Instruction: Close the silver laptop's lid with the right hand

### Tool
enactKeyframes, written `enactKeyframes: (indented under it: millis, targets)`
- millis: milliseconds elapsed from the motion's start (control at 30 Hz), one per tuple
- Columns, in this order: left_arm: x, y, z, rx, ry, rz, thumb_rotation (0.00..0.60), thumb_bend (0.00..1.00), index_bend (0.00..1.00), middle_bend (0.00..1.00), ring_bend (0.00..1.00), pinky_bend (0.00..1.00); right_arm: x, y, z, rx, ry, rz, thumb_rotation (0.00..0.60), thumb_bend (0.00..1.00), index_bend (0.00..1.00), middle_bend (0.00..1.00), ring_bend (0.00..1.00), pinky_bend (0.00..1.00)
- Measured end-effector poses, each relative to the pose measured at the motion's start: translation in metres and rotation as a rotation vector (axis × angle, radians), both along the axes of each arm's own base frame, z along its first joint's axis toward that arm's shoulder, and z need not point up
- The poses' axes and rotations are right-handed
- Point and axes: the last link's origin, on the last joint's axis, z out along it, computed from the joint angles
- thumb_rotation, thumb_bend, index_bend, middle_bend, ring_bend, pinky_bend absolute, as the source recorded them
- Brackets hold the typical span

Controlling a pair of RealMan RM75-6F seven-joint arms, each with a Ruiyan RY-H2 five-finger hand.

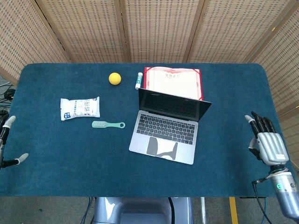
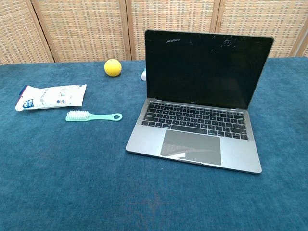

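Right hand [image 1: 267,145] hovered empty, fingers apart; silver laptop [image 1: 169,125] lid rigid, hinged, best pushed at its top edge.

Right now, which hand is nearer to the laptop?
Right. The right hand hovers at the table's right edge, open, beside the laptop. The left hand is at the far left edge, much farther away.

One laptop [image 1: 169,128], ball [image 1: 115,78], brush [image 1: 108,124], packet [image 1: 80,108], tube [image 1: 138,80], red folder [image 1: 174,81].
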Motion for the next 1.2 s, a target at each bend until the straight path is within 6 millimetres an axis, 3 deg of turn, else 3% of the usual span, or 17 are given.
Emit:
enactKeyframes:
  millis: [200,300,500,867,1067,1200]
  targets:
    - [-0.003,0.004,-0.001,-0.008,-0.001,0.02,0.6,0.0,0.0,0.0,0.0,0.0,0.042,-0.05,0.013,0.041,-0.095,0.021,0.6,1.0,0.03,0.03,0.0,0.0]
    - [-0.004,0.006,-0.001,-0.009,-0.001,0.026,0.6,0.0,0.0,0.0,0.0,0.0,0.057,-0.066,0.015,0.045,-0.108,0.028,0.6,1.0,0.04,0.03,0.0,0.0]
    - [-0.004,0.008,-0.001,-0.011,-0.002,0.033,0.6,0.0,0.0,0.0,0.0,0.0,0.075,-0.083,0.009,0.094,-0.129,-0.006,0.6,1.0,0.04,0.03,0.0,0.0]
    - [-0.006,0.01,0.0,-0.007,-0.007,0.043,0.6,0.0,0.0,0.0,0.0,0.0,0.109,-0.112,-0.024,0.232,-0.16,-0.09,0.6,1.0,0.04,0.05,0.0,0.0]
    - [-0.009,0.011,0.002,-0.008,-0.016,0.055,0.6,0.0,0.0,0.0,0.0,0.0,0.12,-0.121,-0.045,0.268,-0.154,-0.119,0.6,1.0,0.06,0.13,0.01,0.03]
    - [-0.009,0.012,0.003,-0.013,-0.019,0.057,0.6,0.0,0.0,0.0,0.0,0.0,0.124,-0.125,-0.054,0.258,-0.147,-0.132,0.6,1.0,0.12,0.21,0.11,0.1]
